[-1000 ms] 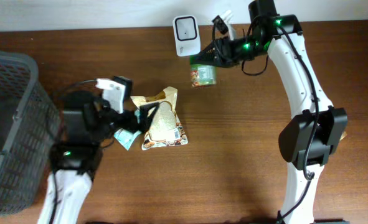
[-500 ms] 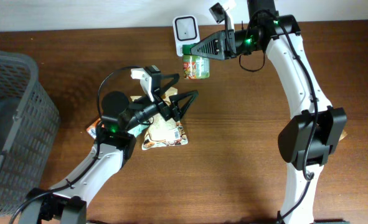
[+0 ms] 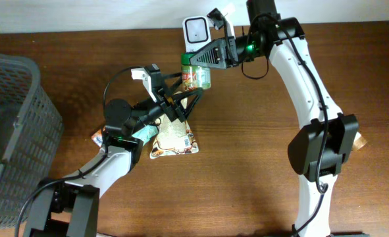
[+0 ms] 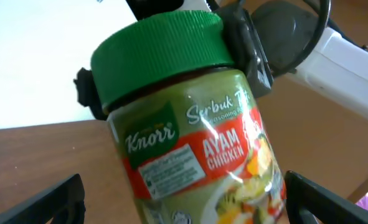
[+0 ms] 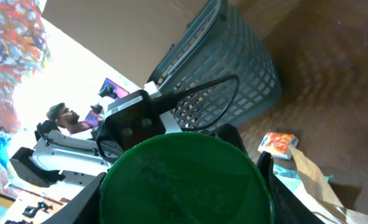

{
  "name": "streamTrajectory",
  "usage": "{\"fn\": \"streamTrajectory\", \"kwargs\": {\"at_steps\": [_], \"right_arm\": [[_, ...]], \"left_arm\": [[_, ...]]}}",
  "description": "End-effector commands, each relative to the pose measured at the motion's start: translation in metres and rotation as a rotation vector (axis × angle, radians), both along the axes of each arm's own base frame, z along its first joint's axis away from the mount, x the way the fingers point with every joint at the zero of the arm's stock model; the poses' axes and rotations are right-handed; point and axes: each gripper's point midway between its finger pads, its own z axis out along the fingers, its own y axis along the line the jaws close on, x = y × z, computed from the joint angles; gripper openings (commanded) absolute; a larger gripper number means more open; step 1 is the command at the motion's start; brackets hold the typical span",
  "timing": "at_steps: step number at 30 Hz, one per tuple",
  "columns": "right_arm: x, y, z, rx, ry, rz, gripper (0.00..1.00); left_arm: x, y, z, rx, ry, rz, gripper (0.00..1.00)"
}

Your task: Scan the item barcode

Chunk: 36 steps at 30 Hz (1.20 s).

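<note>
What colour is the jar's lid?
Green; the lid shows best in the left wrist view.

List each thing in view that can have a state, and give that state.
Knorr jar: green lid on, held off the table.
Right gripper: shut on the jar's lid.
Left gripper: open, jar between its fingers.
Snack pouch: lying flat on the table.

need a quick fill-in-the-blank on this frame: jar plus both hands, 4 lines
1. The jar carries a ___ lid.
2. The brand on its label reads ___.
3. The right hand grips the jar by its ___.
4. The left hand stands ___, holding nothing.

Missing words: green; Knorr; lid; open
</note>
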Motion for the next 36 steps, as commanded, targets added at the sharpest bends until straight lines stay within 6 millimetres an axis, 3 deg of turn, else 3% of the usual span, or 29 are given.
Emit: {"fn": "streamTrajectory", "kwargs": {"at_steps": [1,5,8,10,14,16,17,18,19,21,22,26,28,30,32,34,36], "right_arm": [[-0.016,0.008,0.025,0.061,-0.042,0.053,0.04],[-0.017,0.01,0.025,0.062,-0.044,0.058,0.04],[-0.017,0.01,0.025,0.062,-0.044,0.058,0.04],[-0.017,0.01,0.025,0.062,-0.044,0.058,0.04],[-0.017,0.01,0.025,0.062,-0.044,0.058,0.04],[-0.017,0.01,0.025,0.062,-0.044,0.058,0.04],[-0.017,0.01,0.025,0.062,-0.044,0.058,0.09],[-0.017,0.01,0.025,0.062,-0.044,0.058,0.23],[-0.017,0.01,0.025,0.062,-0.043,0.057,0.73],[-0.015,0.007,0.025,0.062,-0.044,0.05,0.89],[-0.012,0.002,0.025,0.061,-0.044,0.037,0.97],[0.007,-0.029,0.026,0.056,-0.025,-0.038,0.98],[0.032,-0.061,0.013,-0.036,0.004,-0.165,0.98],[0.053,-0.09,-0.009,-0.187,0.053,-0.316,0.98],[0.062,-0.122,-0.024,-0.325,0.075,-0.44,0.98],[0.063,-0.139,-0.032,-0.392,0.104,-0.49,0.98],[0.052,-0.145,-0.045,-0.453,0.131,-0.479,0.98]], "left_arm": [[-0.001,-0.004,0.002,-0.013,0.009,-0.022,0.99],[0.0,-0.003,0.004,-0.032,0.024,-0.019,0.98],[-0.001,-0.003,0.005,-0.041,0.035,-0.021,0.76],[0.0,-0.002,0.005,-0.041,0.036,-0.021,0.72],[0.0,-0.002,0.005,-0.041,0.037,-0.02,0.46],[0.0,-0.002,0.005,-0.041,0.037,-0.02,0.4],[0.0,-0.002,0.005,-0.042,0.037,-0.02,0.38],[0.0,-0.002,0.005,-0.042,0.037,-0.02,0.33],[0.0,-0.002,0.005,-0.042,0.037,-0.02,0.28],[0.0,-0.002,0.005,-0.041,0.036,-0.02,0.11],[0.0,-0.001,0.004,-0.041,0.037,-0.018,0.0],[0.005,0.011,-0.001,-0.016,0.041,-0.013,0.0],[0.003,0.007,-0.012,0.066,0.032,-0.035,0.0],[0.009,0.007,-0.026,0.205,0.047,-0.005,0.0],[0.022,0.014,-0.042,0.489,0.041,0.135,0.0],[0.028,0.019,-0.039,0.763,-0.031,0.248,0.0],[0.027,0.004,-0.025,0.932,-0.178,0.263,0.0]]}}
